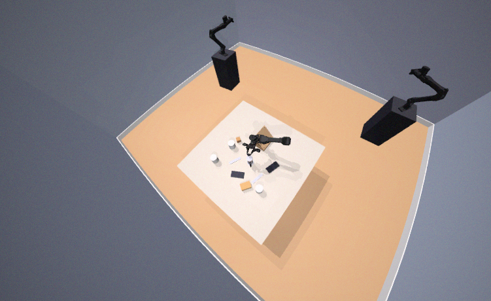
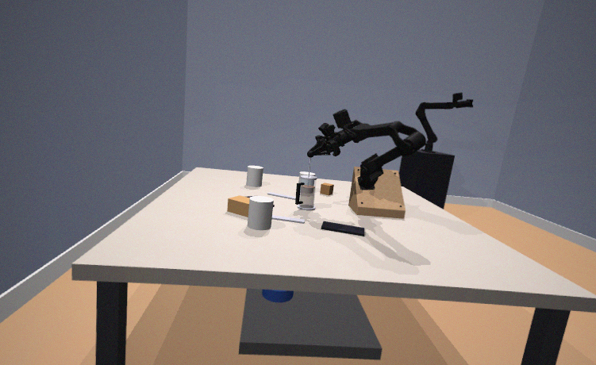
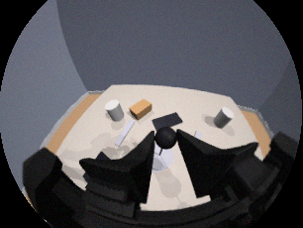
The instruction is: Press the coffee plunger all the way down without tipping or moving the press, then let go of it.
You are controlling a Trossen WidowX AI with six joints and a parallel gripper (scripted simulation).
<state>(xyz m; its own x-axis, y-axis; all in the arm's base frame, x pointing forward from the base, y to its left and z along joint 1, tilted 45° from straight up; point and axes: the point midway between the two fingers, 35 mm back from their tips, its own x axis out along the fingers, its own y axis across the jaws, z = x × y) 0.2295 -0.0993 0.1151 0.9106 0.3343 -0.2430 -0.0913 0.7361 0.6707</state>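
Observation:
The coffee press [image 2: 307,198] [image 1: 250,159] stands upright on the table, a clear glass body with a black handle on its left side in the exterior view. Its thin rod rises well above the lid, so the plunger is up. The black ball knob [image 3: 165,138] tops the rod. My gripper [image 3: 164,133] [image 2: 310,154] is shut on the knob, with one fingertip at each side of it, high above the lid. In the top view the fingers partly hide the knob.
White cups [image 2: 260,213] [image 2: 254,175] [image 1: 231,144] stand around the press. An orange block [image 1: 245,186], a small brown cube [image 2: 327,189], dark flat slabs [image 1: 237,174] [image 1: 272,167] and pale strips [image 1: 235,160] [image 1: 257,178] lie nearby. My arm's wooden base [image 2: 382,199] is on the right.

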